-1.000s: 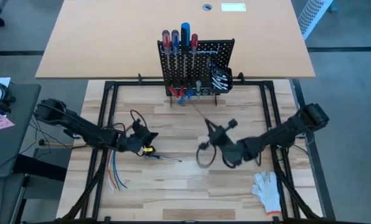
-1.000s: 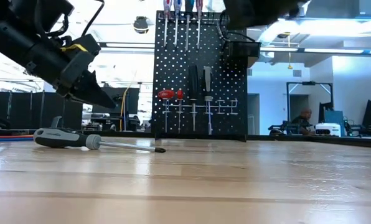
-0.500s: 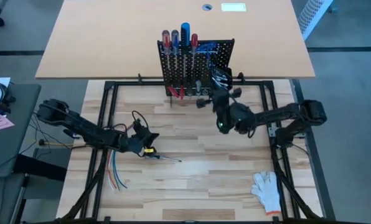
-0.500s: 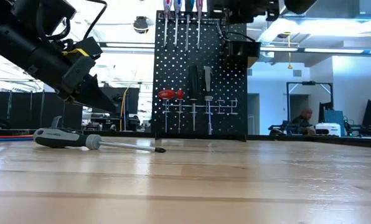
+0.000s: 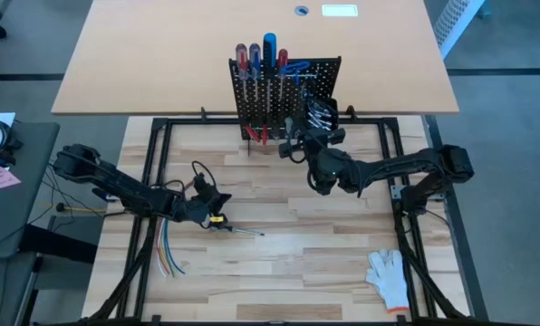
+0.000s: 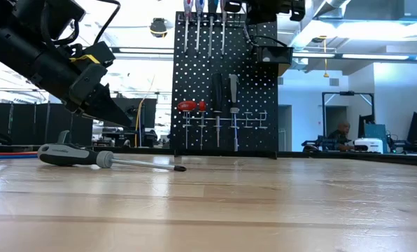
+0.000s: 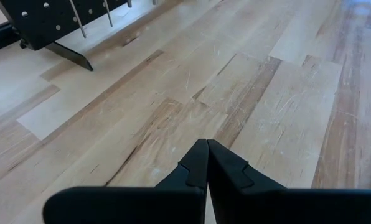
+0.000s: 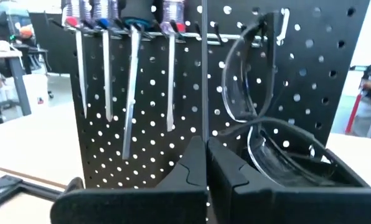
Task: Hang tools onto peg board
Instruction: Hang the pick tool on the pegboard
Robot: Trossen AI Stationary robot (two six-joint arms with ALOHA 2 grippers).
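The tools are mostly hanging on the peg board [image 5: 288,77] at the back of the table. One screwdriver [image 6: 75,155] is lying flat on the wood. It is looking hard, stiff and light. Its thin metal shaft is smooth and may be slippery, so the fat dark handle is the best place to grab.

The left gripper [image 5: 217,203] is hanging low, just above the handle end of the screwdriver, with its fingers pressed together and nothing in them. It is pointing down at a slant.

The right gripper [image 8: 205,142] is reaching up close to the front of the board. Its fingers are squeezed together, and it seems to be pinching a thin metal rod [image 8: 204,74] that is sticking straight up.
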